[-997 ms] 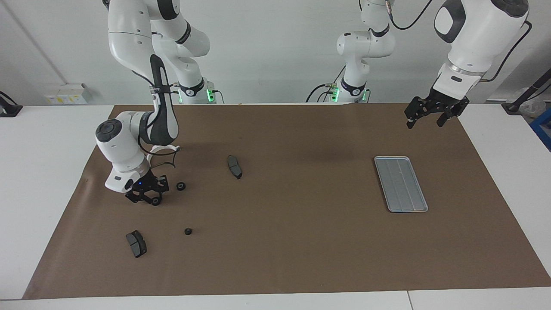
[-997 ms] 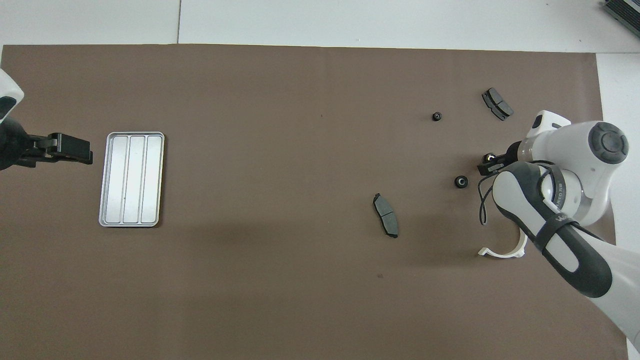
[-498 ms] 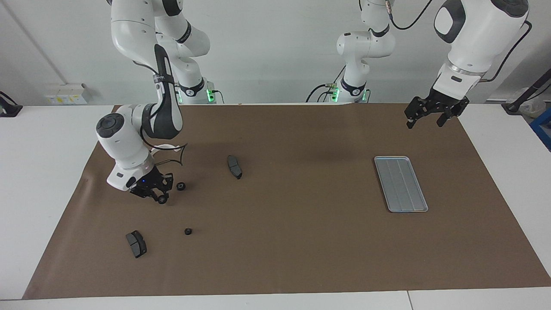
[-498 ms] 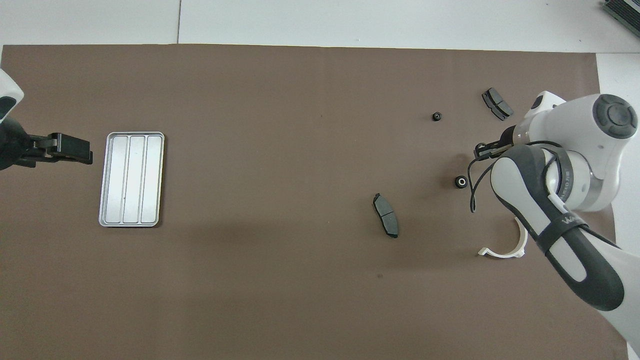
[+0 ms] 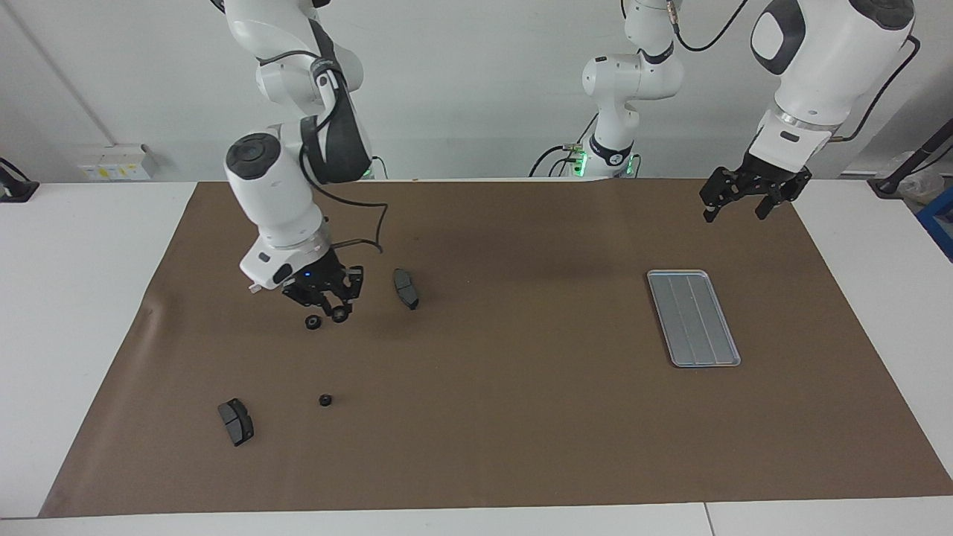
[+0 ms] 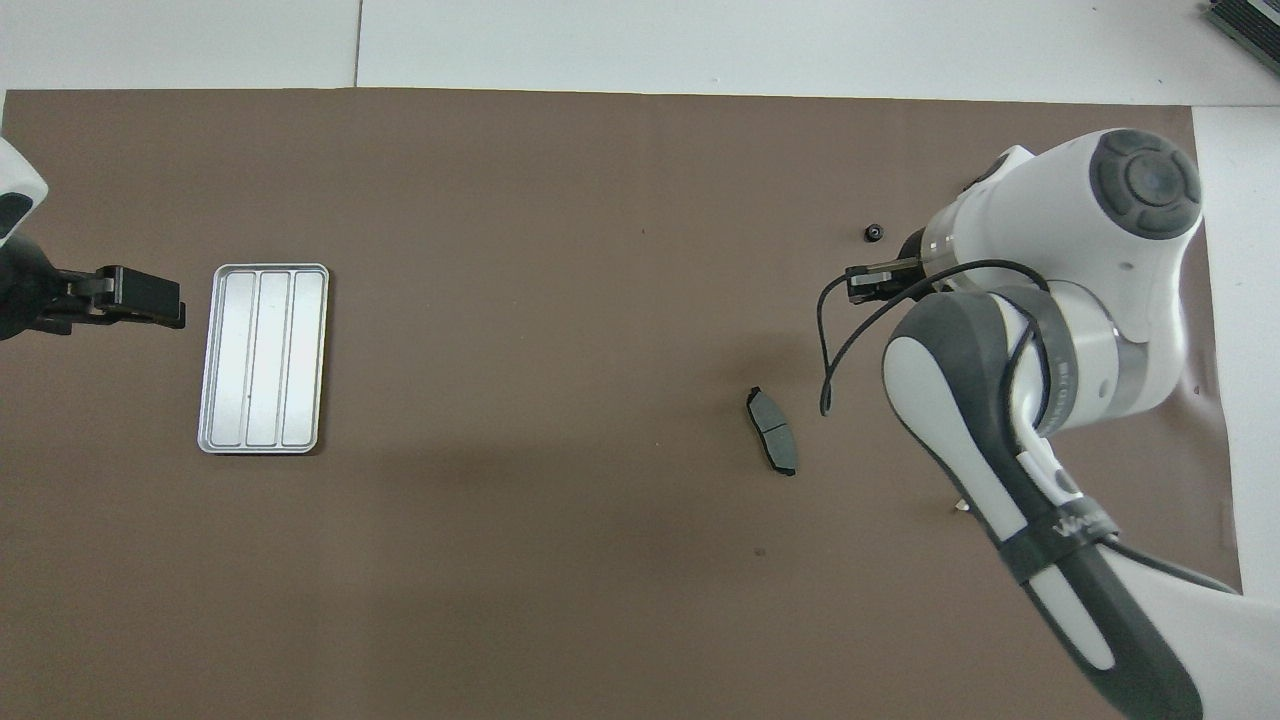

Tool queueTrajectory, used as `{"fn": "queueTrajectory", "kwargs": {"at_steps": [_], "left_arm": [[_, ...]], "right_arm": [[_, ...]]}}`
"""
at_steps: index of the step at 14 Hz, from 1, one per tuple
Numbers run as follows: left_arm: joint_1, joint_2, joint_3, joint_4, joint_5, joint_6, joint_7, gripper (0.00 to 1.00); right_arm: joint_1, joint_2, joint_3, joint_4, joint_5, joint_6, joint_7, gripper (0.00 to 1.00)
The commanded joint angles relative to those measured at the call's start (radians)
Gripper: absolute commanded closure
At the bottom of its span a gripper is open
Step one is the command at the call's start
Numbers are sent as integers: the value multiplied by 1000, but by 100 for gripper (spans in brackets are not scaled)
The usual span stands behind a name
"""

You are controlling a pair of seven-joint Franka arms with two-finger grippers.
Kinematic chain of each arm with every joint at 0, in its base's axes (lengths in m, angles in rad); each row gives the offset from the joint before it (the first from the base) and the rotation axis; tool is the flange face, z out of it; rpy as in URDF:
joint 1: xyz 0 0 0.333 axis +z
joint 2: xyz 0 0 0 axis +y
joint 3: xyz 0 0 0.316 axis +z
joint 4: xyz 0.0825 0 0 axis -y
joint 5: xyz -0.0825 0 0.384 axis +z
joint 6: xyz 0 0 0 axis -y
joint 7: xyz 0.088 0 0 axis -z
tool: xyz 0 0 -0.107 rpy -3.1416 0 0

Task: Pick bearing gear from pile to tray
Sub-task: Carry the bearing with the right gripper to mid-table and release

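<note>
- Where my left gripper (image 5: 731, 202) waits with fingers spread, it hangs over the mat near the tray (image 5: 693, 318).
- My right gripper (image 5: 336, 309) is raised over the pile, clenched on a small black bearing gear (image 5: 340, 315).
- Another black round piece (image 5: 313, 322) lies on the mat.
- Farthest from us lie a tiny piece (image 5: 324, 400) and a grey pad (image 5: 236, 421).

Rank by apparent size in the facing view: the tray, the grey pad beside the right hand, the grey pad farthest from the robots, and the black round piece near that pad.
1. Tray, largest.
2. Grey pad farthest from the robots.
3. Grey pad beside the right hand.
4. Black round piece, smallest.
</note>
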Motion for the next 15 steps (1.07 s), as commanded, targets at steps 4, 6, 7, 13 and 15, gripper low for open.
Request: {"fn": "queueTrajectory", "kwargs": {"at_steps": [4,6,7,13,15], "left_arm": [[-1,-33,1,-35,20,10,-4,0],[-10,-33,-1,-39,20,12,4,0],[-12,-33,-2,-38,20,21,8,0],[-14,-31,-4,-44,20,51,-4,0],[-14,-31,-5,-44,17,62,-7,0]], "right_arm": [[245,56,-3,10,2,127,402,100],[309,91,-3,9,2,190,490,100],[335,105,-3,9,2,208,516,100],[458,223,-4,10,-1,343,677,100],[463,248,-3,4,-8,385,704,95]]}}
